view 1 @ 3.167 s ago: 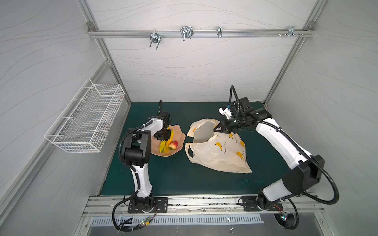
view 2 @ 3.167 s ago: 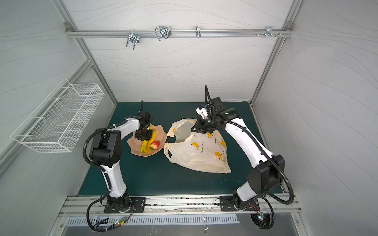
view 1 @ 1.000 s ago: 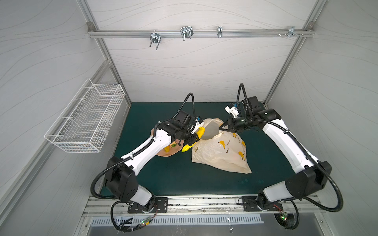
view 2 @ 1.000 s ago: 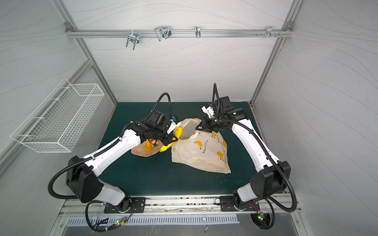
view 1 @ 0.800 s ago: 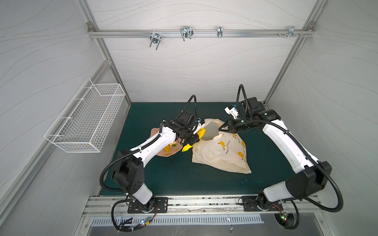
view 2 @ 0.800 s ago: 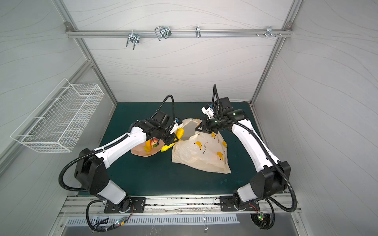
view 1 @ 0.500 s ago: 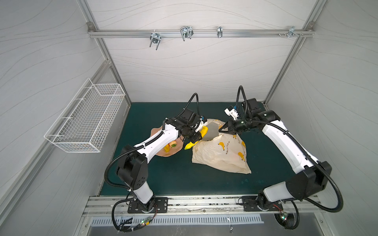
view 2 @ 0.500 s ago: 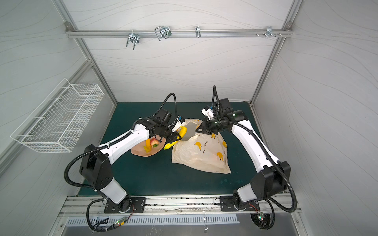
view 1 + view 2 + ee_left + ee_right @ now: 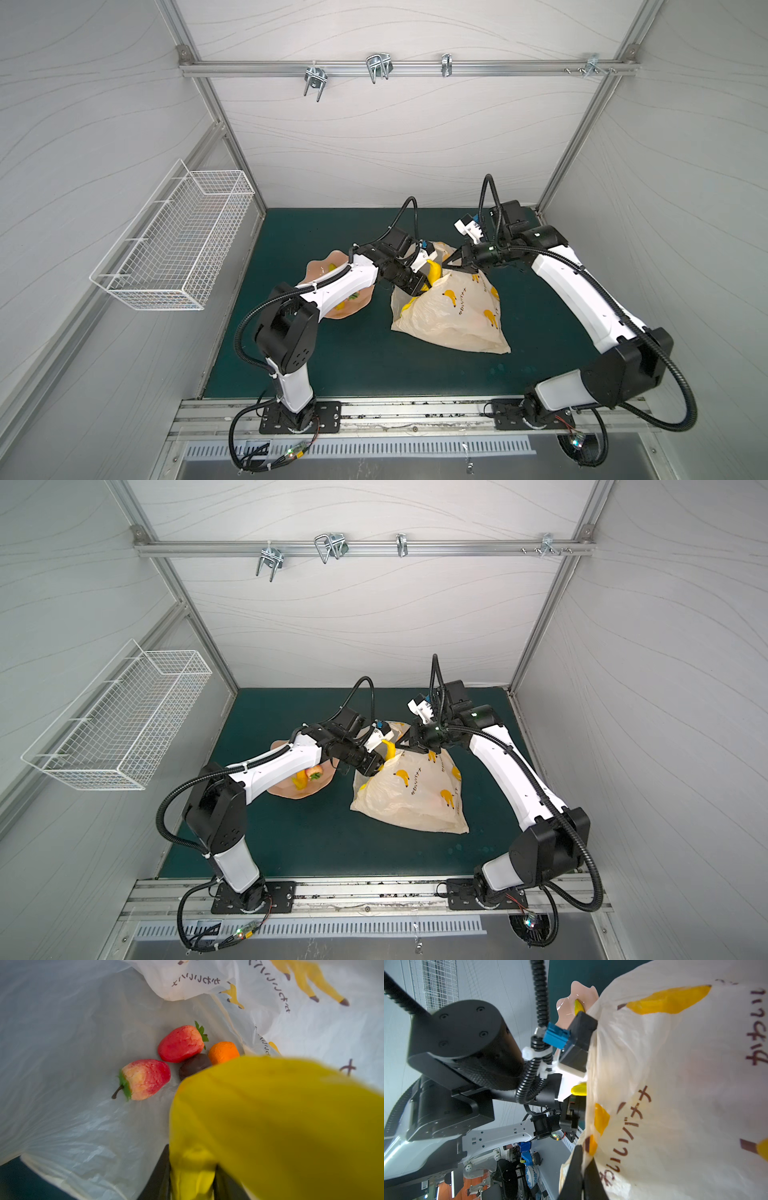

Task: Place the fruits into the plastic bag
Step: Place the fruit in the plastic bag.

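At the mouth of the plastic bag [image 9: 457, 320], a banana [image 9: 270, 1126] was held clamped in the part-closed left hand [image 9: 428, 279]. The bag's rim was pinched by the fully closed right hand [image 9: 581, 1159]. Inside, two strawberries [image 9: 180, 1043], an orange piece [image 9: 223, 1051] and a dark brown fruit [image 9: 193, 1065] were seen lying together. Other fruits [image 9: 307, 777] were noted on the plate [image 9: 291, 792].
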Controlling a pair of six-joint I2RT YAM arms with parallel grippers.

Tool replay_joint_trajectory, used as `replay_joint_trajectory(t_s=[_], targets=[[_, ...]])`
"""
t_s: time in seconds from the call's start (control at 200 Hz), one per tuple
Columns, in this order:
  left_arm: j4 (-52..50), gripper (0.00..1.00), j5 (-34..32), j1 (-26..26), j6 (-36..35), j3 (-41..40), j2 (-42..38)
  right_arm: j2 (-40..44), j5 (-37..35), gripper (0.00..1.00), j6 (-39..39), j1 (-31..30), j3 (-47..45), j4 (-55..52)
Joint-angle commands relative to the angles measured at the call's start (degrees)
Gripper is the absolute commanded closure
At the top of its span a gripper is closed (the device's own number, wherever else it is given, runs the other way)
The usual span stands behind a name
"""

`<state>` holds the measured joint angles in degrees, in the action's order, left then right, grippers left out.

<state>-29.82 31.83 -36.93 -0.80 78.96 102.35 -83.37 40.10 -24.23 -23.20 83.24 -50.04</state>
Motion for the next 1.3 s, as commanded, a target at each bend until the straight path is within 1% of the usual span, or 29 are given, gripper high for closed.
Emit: replay_joint_trajectory(t_s=[0.0,0.12,0.3,0.435,0.545,0.68,0.815,0.965,1.146,1.296], targets=[[6.14,0.8,4.86,-1.66,6.63,1.72,2.71,1.14,1.62,1.0,-0.88,-0.7,-0.85,1.82],[8.14,0.79,5.55,-3.27,10.15,2.32,5.36,1.02,1.72,1.0,-1.4,-1.12,-1.49,2.98],[12.62,0.74,6.33,-4.0,16.79,1.88,7.98,1.53,2.48,1.0,-2.89,-1.23,-3.8,5.92],[16.17,0.64,6.75,-4.59,21.42,1.15,9.06,1.14,3.02,1.0,-4.02,-1.44,-5.26,8.08],[17.57,0.5,5.83,-4.82,24.44,0.86,10.16,0.85,2.97,1.0,-4.67,-1.75,-5.6,9.51],[18.0,0.4,6.13,-4.83,27.75,1.11,11.9,0.76,2.58,1.0,-5.17,-1.76,-5.5,10.57],[17.05,0.33,4.55,-4.9,28.91,1.18,11.93,0.92,2.53,1.0,-5.12,-1.77,-5.44,10.84],[13.8,0.21,1.8,-4.62,28.53,1.64,9.96,1.19,2.12,1.0,-4.89,-1.45,-5.03,10.01],[9.65,0.19,0.13,-3.96,27.97,0.9,6.0,2.54,0.74,1.0,-4.51,-0.17,-5.19,7.5],[5.4,0.2,-3.32,-2.25,27.57,-1.32,0.54,4.03,0.23,1.0,-4.32,1.63,-6.53,6.03]])
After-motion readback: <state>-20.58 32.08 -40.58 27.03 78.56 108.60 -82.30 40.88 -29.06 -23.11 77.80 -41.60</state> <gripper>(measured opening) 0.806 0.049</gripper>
